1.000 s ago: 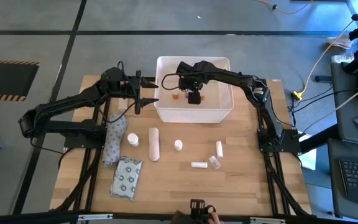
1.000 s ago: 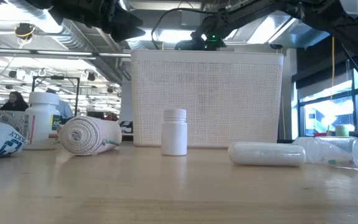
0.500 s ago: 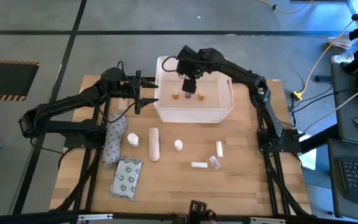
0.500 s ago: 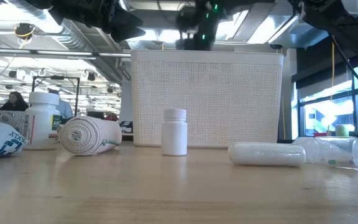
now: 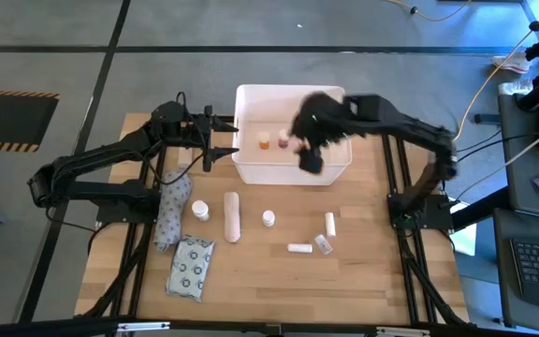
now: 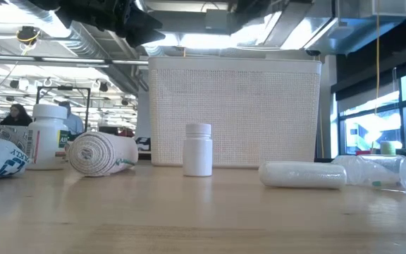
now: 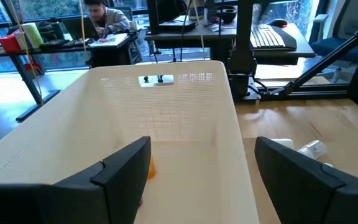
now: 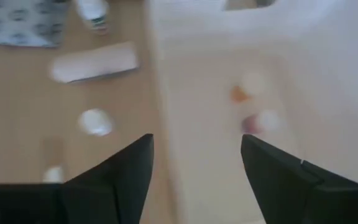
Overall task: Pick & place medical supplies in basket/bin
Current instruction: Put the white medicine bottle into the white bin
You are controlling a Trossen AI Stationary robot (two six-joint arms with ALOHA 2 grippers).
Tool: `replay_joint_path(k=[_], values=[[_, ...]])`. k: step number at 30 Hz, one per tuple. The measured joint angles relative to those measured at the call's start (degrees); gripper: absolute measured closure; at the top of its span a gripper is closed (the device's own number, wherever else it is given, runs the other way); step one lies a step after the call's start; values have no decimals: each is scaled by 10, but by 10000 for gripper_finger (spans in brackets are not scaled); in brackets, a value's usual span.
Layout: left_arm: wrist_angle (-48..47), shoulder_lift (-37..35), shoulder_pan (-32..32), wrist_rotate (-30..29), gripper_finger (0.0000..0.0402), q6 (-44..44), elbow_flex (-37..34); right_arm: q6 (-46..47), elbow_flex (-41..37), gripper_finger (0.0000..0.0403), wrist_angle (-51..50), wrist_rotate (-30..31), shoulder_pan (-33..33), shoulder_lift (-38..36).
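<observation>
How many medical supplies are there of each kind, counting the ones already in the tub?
Bottles: 5, with 3 in the tub () and 2 on the table ()
Small tubes: 3 ()
Roll: 1
Packets: 2 ()
Total: 11

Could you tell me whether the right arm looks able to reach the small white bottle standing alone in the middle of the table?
Probably yes: the right gripper is open and empty above the tub's near wall, and nothing stands between it and the bottle.
</observation>
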Motion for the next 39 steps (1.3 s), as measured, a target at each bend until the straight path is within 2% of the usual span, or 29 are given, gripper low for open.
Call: replay_joint_path(k=[4,9,14,22,25,29,34,39], values=[[0,0,0,1,119,-1,0,99,-124,160,31,3,86,-95],[0,0,0,1,121,-15,0,212,-284,160,122,13,223,-197],[1,0,0,1,119,-42,0,291,-440,160,237,98,341,-268],[0,0,0,2,119,-102,0,419,-647,159,388,224,482,-325],[0,0,0,2,119,-105,0,428,-700,159,444,262,512,-331],[7,0,0,1,121,-99,0,404,-742,159,445,276,520,-331],[21,0,0,0,119,-28,0,370,-756,159,431,295,519,-332],[13,0,0,0,120,-33,0,372,-756,159,434,322,517,-332]])
